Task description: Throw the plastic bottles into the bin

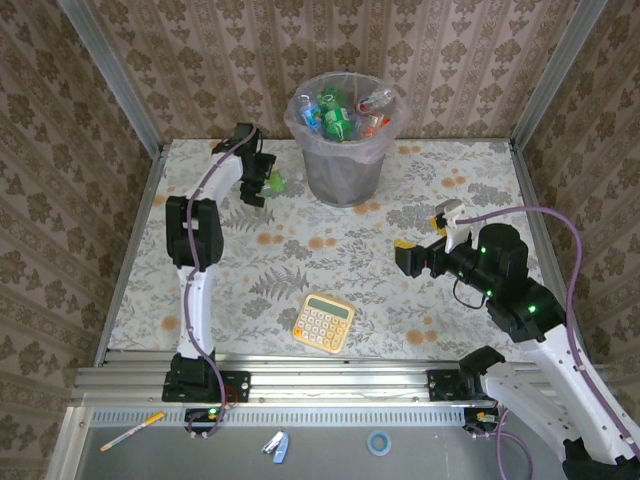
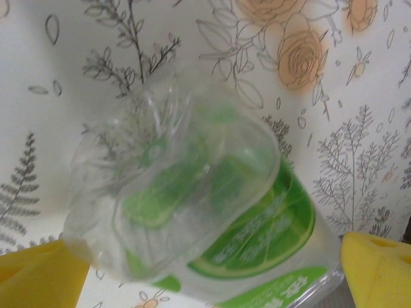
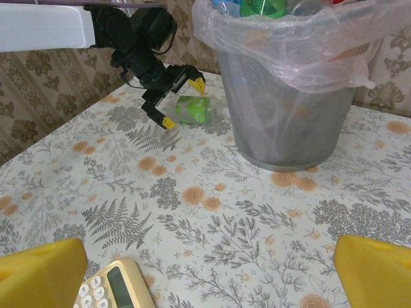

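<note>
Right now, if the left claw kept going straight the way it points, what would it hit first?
Most likely the clear bottle with the green label, lying on the table right between the open fingers of the left gripper. Depth is hard to judge, but nothing else lies nearer.

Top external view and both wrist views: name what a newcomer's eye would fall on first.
The grey bin at the far side of the floral table, heaped with colourful bottles, draws the eye first. Just left of it, the open left gripper has a finger on either side of a lone green-labelled clear bottle lying on the table. Nearer the arms, a yellow calculator sits by itself.
</note>
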Controlling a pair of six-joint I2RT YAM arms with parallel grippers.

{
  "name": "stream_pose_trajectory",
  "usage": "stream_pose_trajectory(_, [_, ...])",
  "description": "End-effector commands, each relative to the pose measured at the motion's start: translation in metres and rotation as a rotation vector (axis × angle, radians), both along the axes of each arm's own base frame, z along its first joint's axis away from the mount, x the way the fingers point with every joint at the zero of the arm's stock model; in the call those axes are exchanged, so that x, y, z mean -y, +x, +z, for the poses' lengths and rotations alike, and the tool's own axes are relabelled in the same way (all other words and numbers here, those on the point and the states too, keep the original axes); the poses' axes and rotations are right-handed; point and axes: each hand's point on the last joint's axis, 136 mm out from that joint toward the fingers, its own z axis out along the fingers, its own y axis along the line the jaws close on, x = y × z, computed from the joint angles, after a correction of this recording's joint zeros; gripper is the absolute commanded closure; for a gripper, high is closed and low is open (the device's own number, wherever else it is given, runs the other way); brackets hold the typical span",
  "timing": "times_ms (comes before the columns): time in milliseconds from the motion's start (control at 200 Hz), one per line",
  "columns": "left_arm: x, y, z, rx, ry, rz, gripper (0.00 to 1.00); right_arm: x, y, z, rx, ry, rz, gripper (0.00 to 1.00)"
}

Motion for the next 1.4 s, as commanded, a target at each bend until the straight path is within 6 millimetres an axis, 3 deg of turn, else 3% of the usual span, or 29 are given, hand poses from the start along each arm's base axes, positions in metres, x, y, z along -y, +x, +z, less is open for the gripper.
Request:
stream_pose_trajectory(0, [-0.009, 0.004, 0.004, -0.026, 0.003, 0.056, 0.00, 0.003, -0.005, -0.002, 0.007, -0.011, -0.002, 0.00])
stream_pose_trajectory(310, [-0.011, -0.002, -0.018, -0.089, 0.023, 0.045, 0.00, 0.009, -0.013, -0.011, -0.001, -0.036, -0.015, 0.00])
stream_pose_trajectory(620, [-0.014, -0.009, -0.025, -0.124, 0.053, 0.003, 0.06, 0.011, -0.016, -0.014, -0.003, -0.042, -0.018, 0.00])
stream_pose_trajectory(995, [-0.024, -0.008, -0.007, -0.061, 0.116, -0.110, 0.26, 0.015, -0.019, -0.013, -0.001, -0.040, -0.028, 0.00])
stream_pose_trajectory(1165, [-0.015, 0.004, 0.000, 0.091, 0.010, -0.163, 0.36, 0.016, -0.021, -0.012, 0.001, -0.035, -0.033, 0.00])
stream_pose_trajectory(1395, [-0.021, -0.001, 0.017, 0.284, -0.038, -0.240, 0.46, 0.019, -0.025, -0.011, 0.010, -0.034, -0.042, 0.00])
